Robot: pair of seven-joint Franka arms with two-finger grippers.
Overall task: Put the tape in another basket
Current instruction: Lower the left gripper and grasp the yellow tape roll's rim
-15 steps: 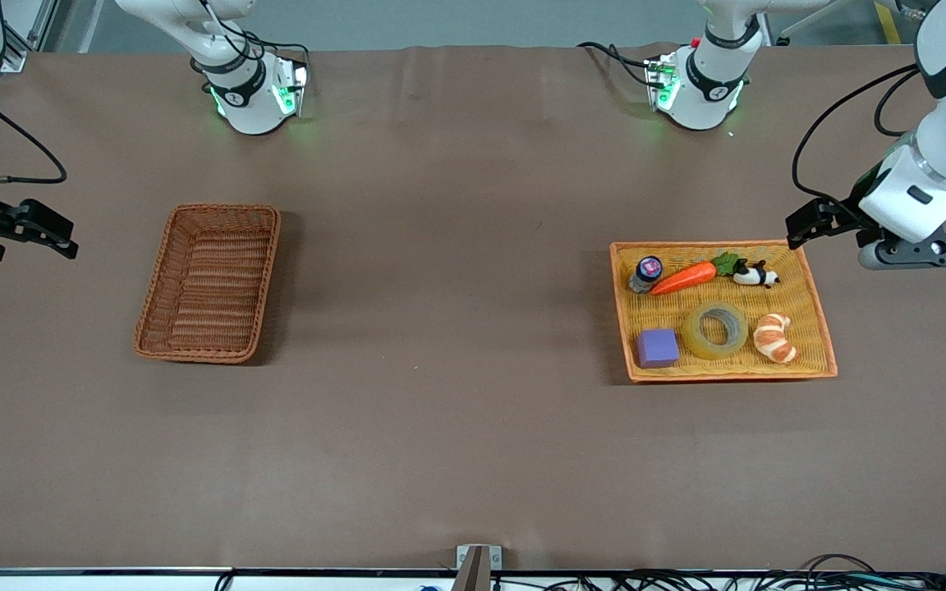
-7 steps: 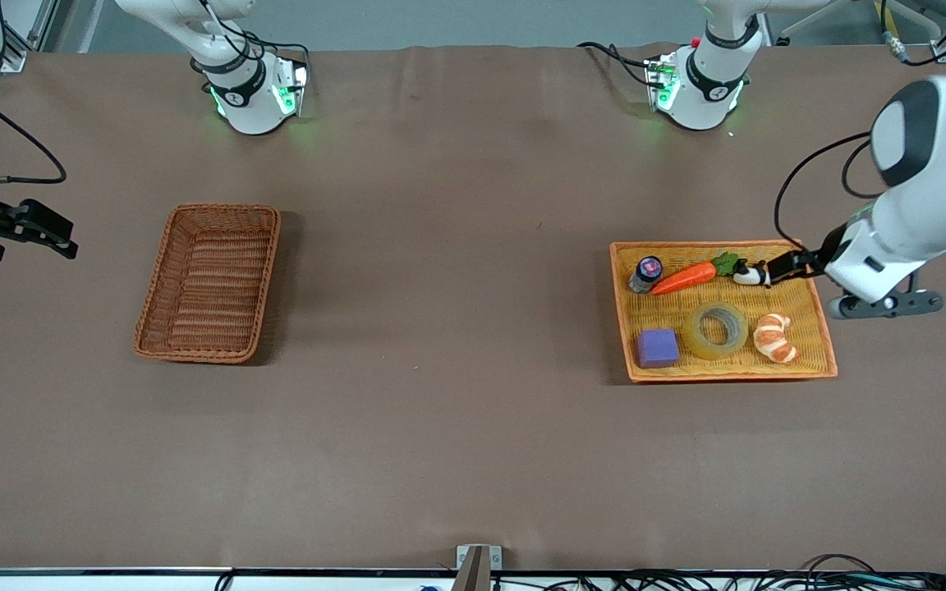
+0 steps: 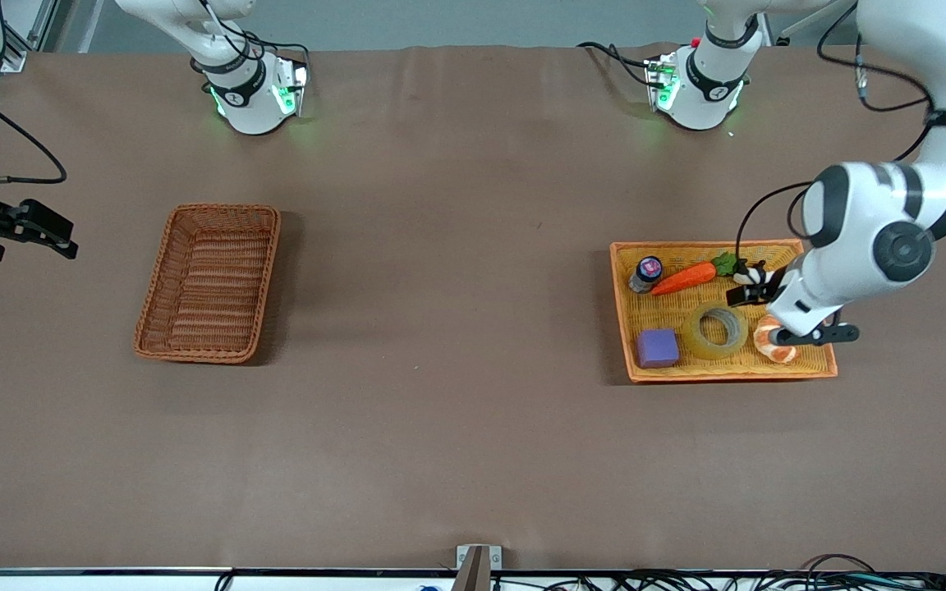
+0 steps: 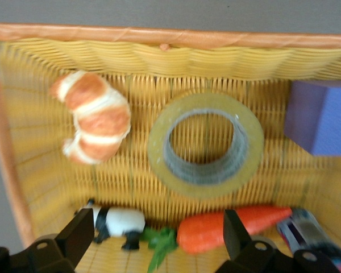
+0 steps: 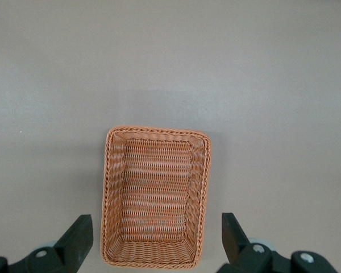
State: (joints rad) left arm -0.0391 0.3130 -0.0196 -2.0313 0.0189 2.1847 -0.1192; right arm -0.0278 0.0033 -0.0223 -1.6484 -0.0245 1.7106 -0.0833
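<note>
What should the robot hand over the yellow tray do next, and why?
Probably lower the left gripper straight onto the tape. Its fingers are open, it hangs over the tray, and the tape lies flat between the cube and croissant, not yet gripped.

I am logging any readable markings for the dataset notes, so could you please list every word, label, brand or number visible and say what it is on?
No text can be read anywhere in these views.
Small bottle in the orange-yellow tray: its cap carries a pink and dark label, too small and blurred to read.
Robot bases: each has a small dark round emblem, not legible.
The tape, the basket and the purple cube show no markings.
</note>
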